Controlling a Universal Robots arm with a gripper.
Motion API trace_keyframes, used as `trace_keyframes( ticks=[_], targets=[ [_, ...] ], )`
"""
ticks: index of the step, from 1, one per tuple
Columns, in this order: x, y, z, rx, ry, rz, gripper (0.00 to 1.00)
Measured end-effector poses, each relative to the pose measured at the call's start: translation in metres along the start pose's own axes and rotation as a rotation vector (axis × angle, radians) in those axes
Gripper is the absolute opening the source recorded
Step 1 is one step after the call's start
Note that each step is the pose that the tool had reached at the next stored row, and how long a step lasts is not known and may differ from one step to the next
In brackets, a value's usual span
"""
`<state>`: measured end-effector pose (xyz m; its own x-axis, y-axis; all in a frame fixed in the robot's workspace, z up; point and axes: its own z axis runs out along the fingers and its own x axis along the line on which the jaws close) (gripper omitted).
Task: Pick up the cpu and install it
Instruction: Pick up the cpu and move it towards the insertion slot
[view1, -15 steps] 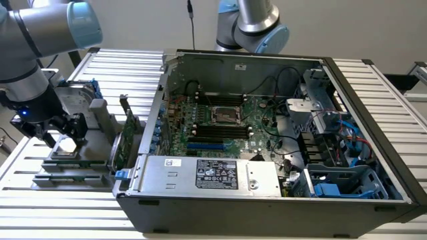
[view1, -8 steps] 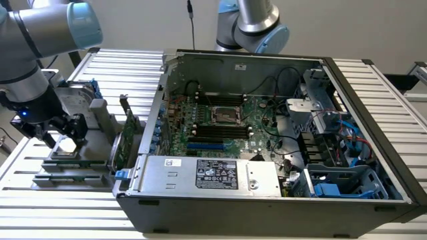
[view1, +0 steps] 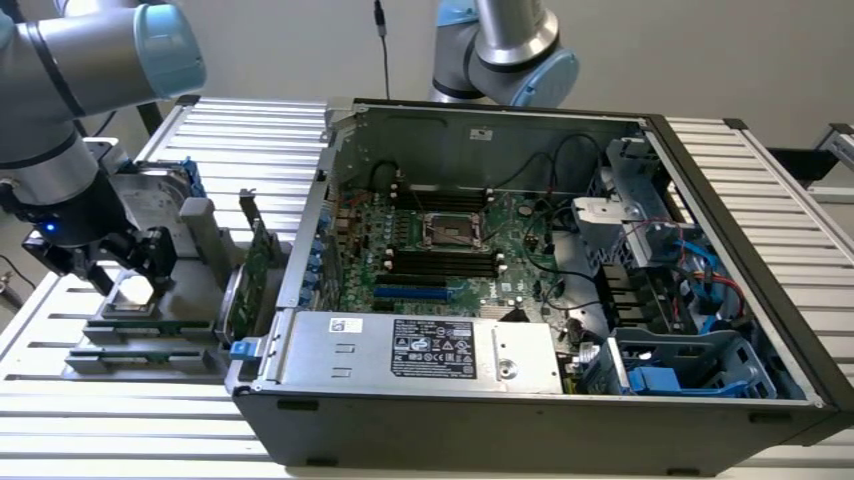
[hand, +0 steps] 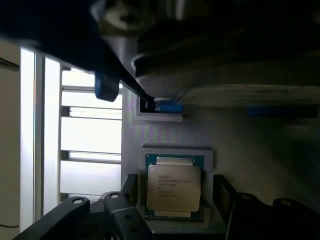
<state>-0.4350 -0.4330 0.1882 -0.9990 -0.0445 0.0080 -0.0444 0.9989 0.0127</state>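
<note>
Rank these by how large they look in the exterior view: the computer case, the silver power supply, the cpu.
Largest: computer case.
Middle: silver power supply.
Smallest: cpu, clearly.

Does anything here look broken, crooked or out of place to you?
Nothing stands out. The small square silver-topped cpu lies flat and straight in its grey tray, the open gripper straddling it. The open grey metal computer case looks tidy; its processor socket looks empty.
</note>
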Motion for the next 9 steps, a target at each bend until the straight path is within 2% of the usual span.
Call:
trace_keyframes(
  ticks=[2,9],
  targets=[
    [0.0001,-0.0003,0.0001,-0.0038,-0.0003,0.0,0.71],
    [0.0002,-0.003,-0.0011,-0.0111,-0.0007,0.002,0.71]
  ],
)
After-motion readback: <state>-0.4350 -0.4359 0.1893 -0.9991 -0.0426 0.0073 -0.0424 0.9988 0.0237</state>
